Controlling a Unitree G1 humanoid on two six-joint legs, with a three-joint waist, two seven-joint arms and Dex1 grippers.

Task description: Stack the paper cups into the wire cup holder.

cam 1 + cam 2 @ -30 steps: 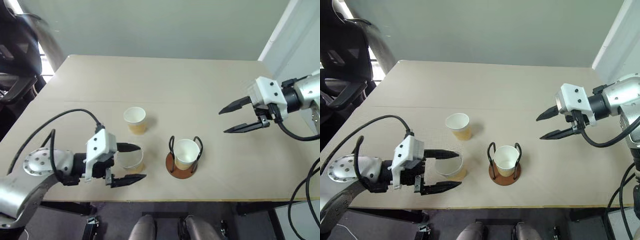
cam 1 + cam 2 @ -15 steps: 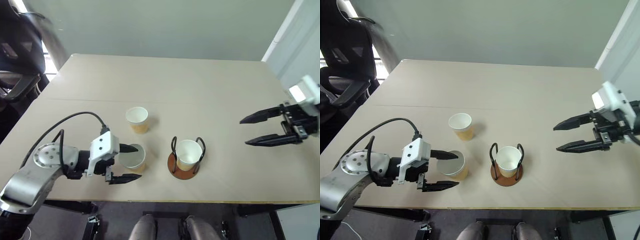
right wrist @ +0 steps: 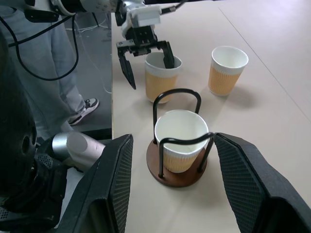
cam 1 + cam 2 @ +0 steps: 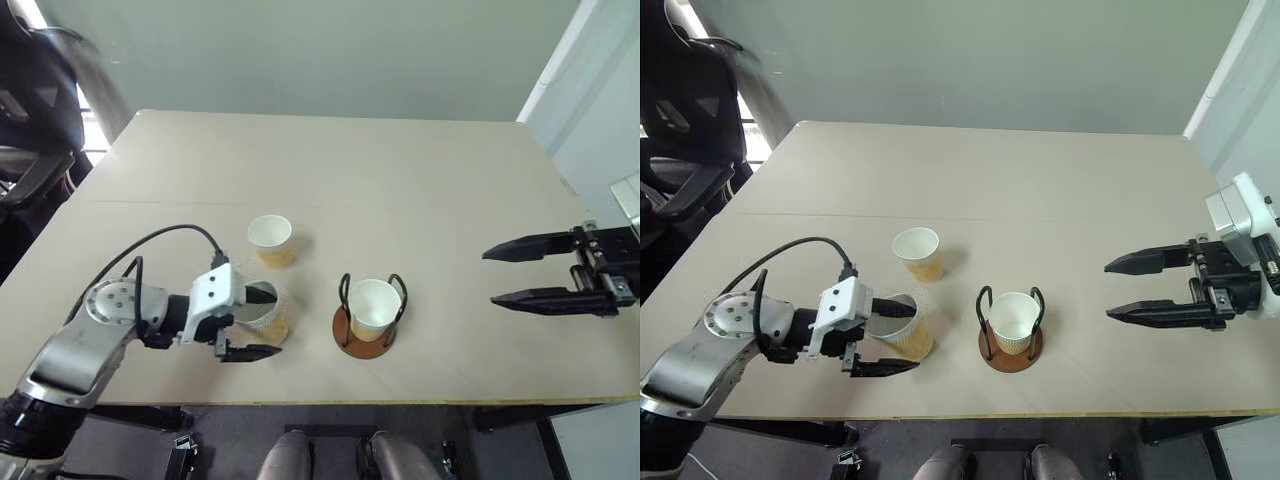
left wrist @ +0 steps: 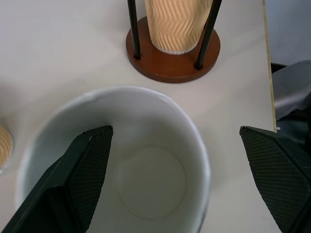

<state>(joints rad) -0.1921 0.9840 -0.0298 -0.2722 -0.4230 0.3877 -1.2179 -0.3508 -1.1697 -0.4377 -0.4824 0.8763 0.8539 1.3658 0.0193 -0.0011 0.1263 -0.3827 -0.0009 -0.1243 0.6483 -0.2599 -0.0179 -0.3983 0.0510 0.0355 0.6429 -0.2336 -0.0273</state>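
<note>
Three tan paper cups stand on the table. One paper cup [image 4: 374, 305] sits upright inside the wire cup holder [image 4: 361, 343], whose brown base is near the front edge. A second cup [image 5: 150, 179] stands just left of the holder. My left gripper [image 4: 258, 322] is open at that cup, one finger [image 5: 82, 165] over its mouth and the other outside, on the side toward the table's front edge. The third cup [image 4: 270, 240] stands behind it, untouched. My right gripper [image 4: 490, 276] hangs open and empty over the table's right side, pointing at the holder.
The beige table [image 4: 400, 180] stretches back to a grey-green wall. Its front edge runs just below the holder. A black office chair [image 4: 30, 100] stands off the table's left corner. A black cable [image 4: 150, 245] loops over my left arm.
My right gripper has drawn back toward the table's right edge and rolled. My left gripper has sunk a little and closed in on the near cup, still open.
</note>
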